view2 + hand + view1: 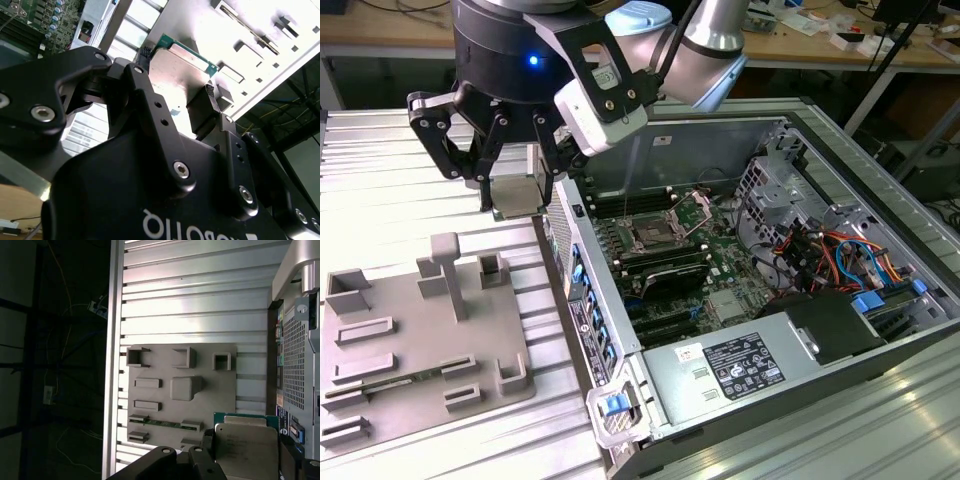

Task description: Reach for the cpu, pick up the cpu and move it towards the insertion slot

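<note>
**CPU is already in the fingers, socket is off toward the case**

So the gripper (517, 180) is pinching the cpu (517, 192) between its fingertips, hanging above the ribbed metal table (380, 190), well clear of the grey fixture (415, 345) and just outside the wall of the open computer case (880, 190). In the second wrist view you can see the chip (182, 67) squeezed from two opposite edges by the pads (209, 95), silvery face toward the camera, green rim poking out beyond the tips. The first wrist view shows the same thing: cpu (246, 447) right at the gripper, with the fixture (200, 405) lying below and behind it.

The relation that matters: the insertion slot (650, 237) sits on the motherboard inside the case, toward the exterior view's right of the gripper and lower down, with the case wall between them. My read is the chip is lifted and the carry toward the socket is underway but nowhere near over it yet.

The memory stick (161, 423) lies in its recess on the fixture.
</note>
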`<move>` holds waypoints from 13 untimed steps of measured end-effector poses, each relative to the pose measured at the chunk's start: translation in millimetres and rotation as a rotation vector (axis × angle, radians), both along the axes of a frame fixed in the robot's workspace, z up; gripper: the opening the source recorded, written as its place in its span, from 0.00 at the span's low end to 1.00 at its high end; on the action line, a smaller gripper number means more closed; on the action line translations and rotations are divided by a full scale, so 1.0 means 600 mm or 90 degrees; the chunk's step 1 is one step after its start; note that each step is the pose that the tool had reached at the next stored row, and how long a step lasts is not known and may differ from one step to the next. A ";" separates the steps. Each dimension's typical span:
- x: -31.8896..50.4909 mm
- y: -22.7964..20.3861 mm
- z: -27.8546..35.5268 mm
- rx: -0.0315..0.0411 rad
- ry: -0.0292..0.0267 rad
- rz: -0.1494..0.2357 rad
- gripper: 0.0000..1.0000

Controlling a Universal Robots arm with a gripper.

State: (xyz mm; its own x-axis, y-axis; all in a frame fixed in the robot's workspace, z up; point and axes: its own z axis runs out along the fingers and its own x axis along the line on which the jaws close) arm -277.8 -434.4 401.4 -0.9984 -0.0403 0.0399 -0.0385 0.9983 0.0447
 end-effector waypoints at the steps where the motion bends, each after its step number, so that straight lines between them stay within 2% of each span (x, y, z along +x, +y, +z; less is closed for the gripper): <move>1: 0.000 0.0000 0.000 0.0000 0.0000 0.000 0.55; 8: 0.001 0.0000 0.000 0.0000 0.0000 0.000 0.55; 13: 0.009 0.0000 0.000 0.0000 0.0000 0.000 0.55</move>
